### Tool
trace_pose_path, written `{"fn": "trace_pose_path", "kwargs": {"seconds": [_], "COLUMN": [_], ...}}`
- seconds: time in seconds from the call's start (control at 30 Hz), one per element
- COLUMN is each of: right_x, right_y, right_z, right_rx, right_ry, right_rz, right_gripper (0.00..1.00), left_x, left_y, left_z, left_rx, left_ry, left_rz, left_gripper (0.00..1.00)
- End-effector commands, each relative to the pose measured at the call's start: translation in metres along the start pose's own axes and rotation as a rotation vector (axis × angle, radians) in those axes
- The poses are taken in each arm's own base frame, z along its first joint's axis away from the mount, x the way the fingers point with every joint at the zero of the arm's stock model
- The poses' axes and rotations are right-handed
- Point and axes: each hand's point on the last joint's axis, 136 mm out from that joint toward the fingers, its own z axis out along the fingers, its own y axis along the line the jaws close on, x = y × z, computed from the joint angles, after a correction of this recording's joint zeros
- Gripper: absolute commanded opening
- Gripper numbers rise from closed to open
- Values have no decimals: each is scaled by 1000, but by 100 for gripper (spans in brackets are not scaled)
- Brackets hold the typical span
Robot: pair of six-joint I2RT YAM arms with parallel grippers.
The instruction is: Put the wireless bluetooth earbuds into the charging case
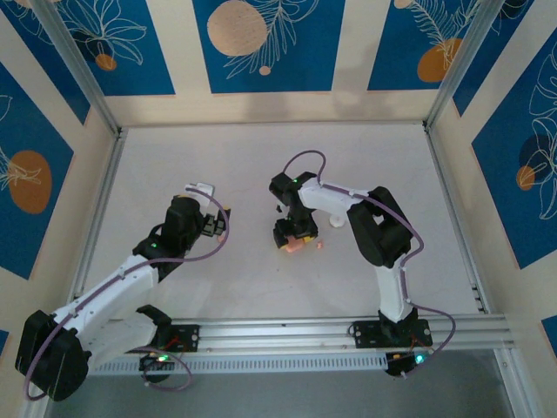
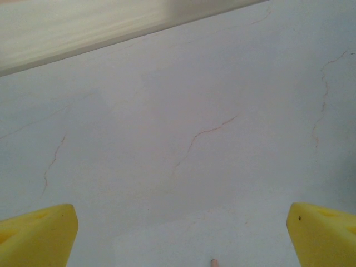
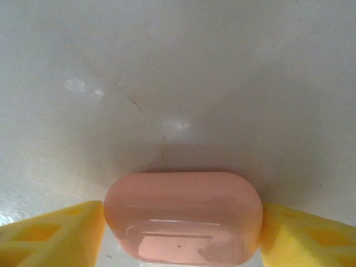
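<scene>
The salmon-pink charging case (image 3: pixel 183 206) lies on the table with its lid down. My right gripper (image 3: pixel 182 228) is closing on it, one yellow finger (image 3: pixel 61 233) against its left end and the other against its right end. From above, the case (image 1: pixel 295 247) shows just under the right gripper (image 1: pixel 291 237) at mid-table. One tiny pink earbud (image 1: pixel 320 245) lies on the table just right of the case. My left gripper (image 2: pixel 181 217) is open over bare table, and a tiny pinkish tip (image 2: pixel 213 261) shows at the bottom edge between its fingers. From above, the left gripper (image 1: pixel 214 225) is well left of the case.
A white round puck (image 1: pixel 335 221) sits close behind the earbud, beside the right arm's forearm. The white table (image 1: pixel 261 157) is walled on three sides, with an aluminium rail (image 1: pixel 278 333) along the near edge.
</scene>
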Motion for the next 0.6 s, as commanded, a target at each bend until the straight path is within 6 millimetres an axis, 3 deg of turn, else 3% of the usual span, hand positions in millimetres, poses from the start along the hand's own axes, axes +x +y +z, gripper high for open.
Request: {"fn": "trace_pose_path", "kwargs": {"seconds": [0.0, 0.13, 0.23, 0.57], "right_x": [6, 7, 3, -21], "right_y": [-1, -4, -1, 22], "right_z": [11, 8, -7, -104], "right_rx": [15, 32, 8, -293], "right_ry": [35, 25, -37, -442], "right_rz": [0, 10, 22, 122], "right_gripper": [64, 53, 52, 49], "left_x": [-3, -2, -2, -16], "left_y": [5, 3, -6, -76], "left_z": [-1, 0, 1, -7], "left_rx": [-9, 2, 52, 453], "left_ry": [0, 4, 1, -146], "left_rz": [-22, -20, -15, -13], "left_gripper": [96, 95, 93, 83]}}
